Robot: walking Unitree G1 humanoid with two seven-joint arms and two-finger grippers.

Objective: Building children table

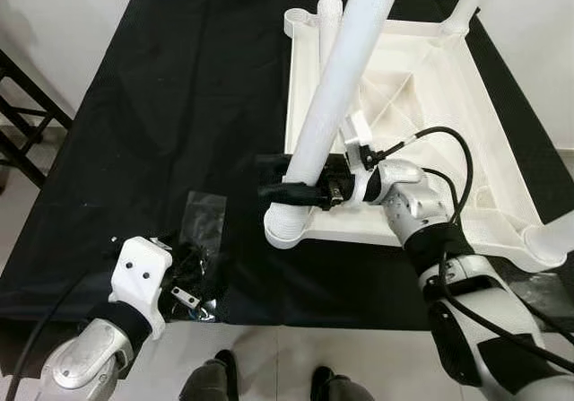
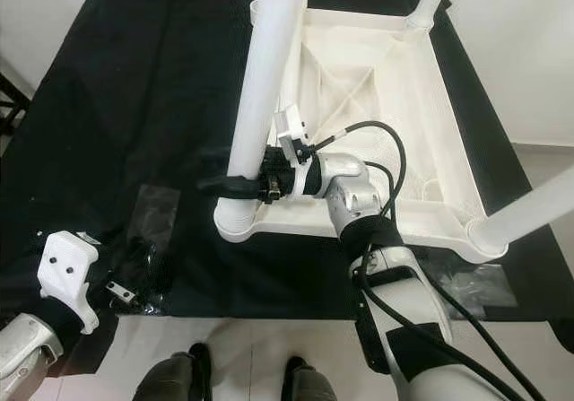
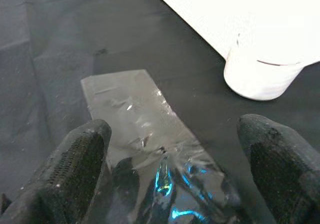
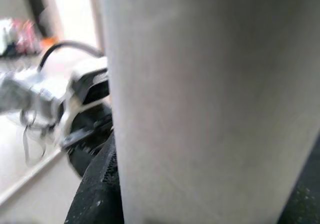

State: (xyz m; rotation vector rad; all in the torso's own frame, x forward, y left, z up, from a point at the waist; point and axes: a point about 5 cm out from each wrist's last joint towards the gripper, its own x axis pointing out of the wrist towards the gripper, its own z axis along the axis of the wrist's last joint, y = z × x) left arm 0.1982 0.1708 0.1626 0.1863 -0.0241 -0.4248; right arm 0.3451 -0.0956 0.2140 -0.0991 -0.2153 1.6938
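Observation:
A white plastic children's table lies upside down on a black cloth. Its near-left leg stands tilted in the corner socket. My right gripper is shut around that leg just above the socket, and one black finger presses against the leg. My left gripper hovers open over a clear plastic bag at the cloth's front left, its fingertips apart on either side of the bag. The bag holds small dark hardware.
Two more white legs stand on the table: far right, near right. A small metal part of my left gripper shows near the bag. A black rack stands at the left. Two dark feet show at the cloth's front edge.

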